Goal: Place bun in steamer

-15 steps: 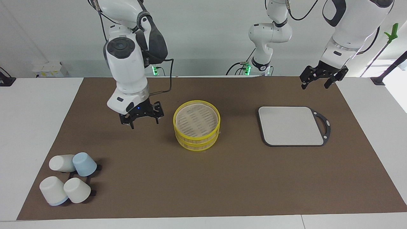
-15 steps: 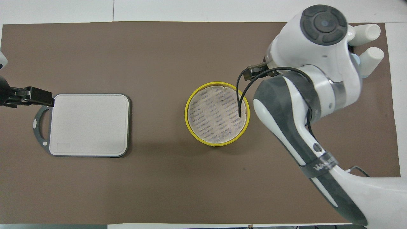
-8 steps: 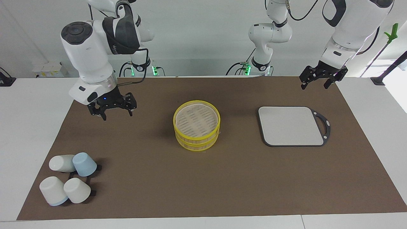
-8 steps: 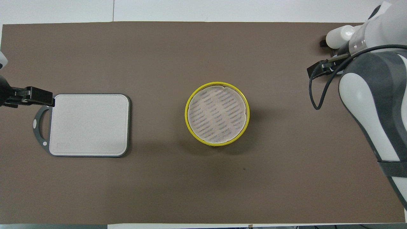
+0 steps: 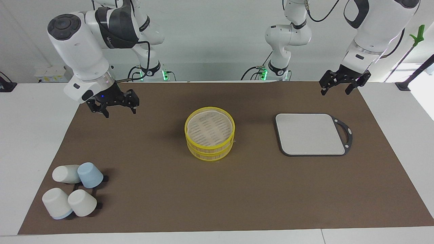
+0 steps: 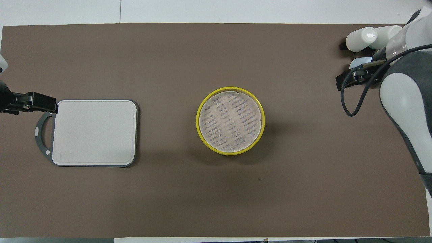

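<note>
So, my state: I am the pair of arms, and both pincers carry nothing.
Right pincer: released, fingers apart, raised over the mat at my right arm's end.
Left pincer: released too, waiting over the mat's corner near my left base, beside the board.
Steamer: mid-mat, lid on top, I judge it is closed because the slatted disc sits level with the yellow rim.
Bun: I cannot see it anywhere; maybe it is under the lid, but I cannot tell.
Cups: four, tipped on a black rack, far from me.
Facing view: shows both pincers whole and the steamer's two tiers.
Overhead view: my right arm covers some cups; the steamer shows only as one ring.
</note>
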Controlling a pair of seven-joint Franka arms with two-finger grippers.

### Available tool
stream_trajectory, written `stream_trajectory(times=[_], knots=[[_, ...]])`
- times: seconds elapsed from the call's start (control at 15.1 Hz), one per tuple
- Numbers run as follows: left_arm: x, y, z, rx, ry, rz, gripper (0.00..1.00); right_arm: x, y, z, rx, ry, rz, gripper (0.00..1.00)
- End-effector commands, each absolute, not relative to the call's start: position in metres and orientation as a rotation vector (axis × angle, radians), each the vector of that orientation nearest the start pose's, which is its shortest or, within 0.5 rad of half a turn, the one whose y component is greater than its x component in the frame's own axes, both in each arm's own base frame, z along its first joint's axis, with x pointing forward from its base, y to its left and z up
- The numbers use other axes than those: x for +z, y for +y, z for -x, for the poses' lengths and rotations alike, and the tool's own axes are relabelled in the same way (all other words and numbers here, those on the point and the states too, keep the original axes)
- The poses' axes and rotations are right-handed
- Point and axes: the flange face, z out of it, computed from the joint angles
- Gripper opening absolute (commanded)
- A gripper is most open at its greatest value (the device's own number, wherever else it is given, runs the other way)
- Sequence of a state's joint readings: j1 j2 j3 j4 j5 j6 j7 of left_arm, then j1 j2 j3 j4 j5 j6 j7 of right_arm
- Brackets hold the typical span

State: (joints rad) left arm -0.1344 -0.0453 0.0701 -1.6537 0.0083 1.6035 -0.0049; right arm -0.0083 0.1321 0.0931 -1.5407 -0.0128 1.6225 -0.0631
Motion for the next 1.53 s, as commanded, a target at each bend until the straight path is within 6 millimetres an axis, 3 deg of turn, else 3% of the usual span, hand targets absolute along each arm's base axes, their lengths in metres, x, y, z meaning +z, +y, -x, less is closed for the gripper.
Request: stream_trajectory(times=[0.0,0.2,0.4,1.46], knots=[[0.618,-0.031,-0.54,-0.004,0.092,3.147,1.0,0.565,0.041,-0.576,0.059,-0.241,3.119,1.0],[0.618,-0.029,-0.54,-0.004,0.087,3.147,1.0,0.564,0.034,-0.566,0.053,-0.22,3.124,1.0],[0.619,-0.03,-0.54,-0.007,0.087,3.147,1.0,0.568,0.034,-0.573,0.007,-0.225,3.127,1.0],[0.619,-0.031,-0.538,-0.002,0.089,3.147,1.0,0.563,0.029,-0.565,0.084,-0.21,3.134,1.0]])
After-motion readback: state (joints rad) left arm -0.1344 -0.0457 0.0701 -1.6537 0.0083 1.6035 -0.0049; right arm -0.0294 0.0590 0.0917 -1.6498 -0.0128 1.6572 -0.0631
